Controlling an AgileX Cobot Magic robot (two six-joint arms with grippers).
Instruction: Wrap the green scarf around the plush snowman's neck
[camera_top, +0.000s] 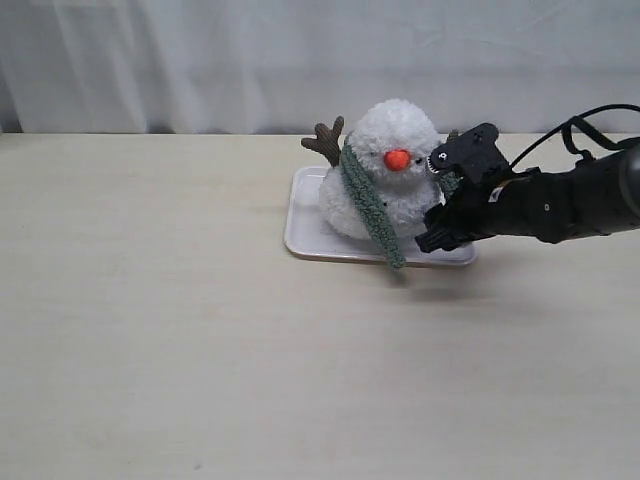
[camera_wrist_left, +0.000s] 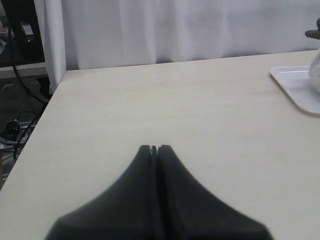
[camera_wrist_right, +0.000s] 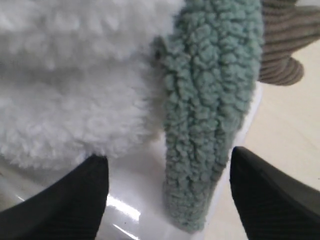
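The plush snowman (camera_top: 392, 170), white with an orange nose, sits on a white tray (camera_top: 305, 228). The green scarf (camera_top: 368, 205) runs from the left of its neck down its front and over the tray's near rim. A bit of scarf shows by the right arm's wrist. My right gripper (camera_top: 436, 232) is low at the snowman's right side. In the right wrist view it (camera_wrist_right: 167, 155) stands open, and the scarf's other end (camera_wrist_right: 210, 100) hangs between its fingers (camera_wrist_right: 75, 200) without touching them, next to the white plush (camera_wrist_right: 75, 75). My left gripper (camera_wrist_left: 154, 148) is shut and empty over bare table.
A brown twig arm (camera_top: 326, 140) sticks up behind the snowman, and the other (camera_wrist_right: 285, 45) shows beside the scarf. The pale wooden table (camera_top: 200, 350) spreads in front and to the left. A white curtain (camera_top: 300, 60) hangs behind. The table's left edge (camera_wrist_left: 42, 120) drops to cables.
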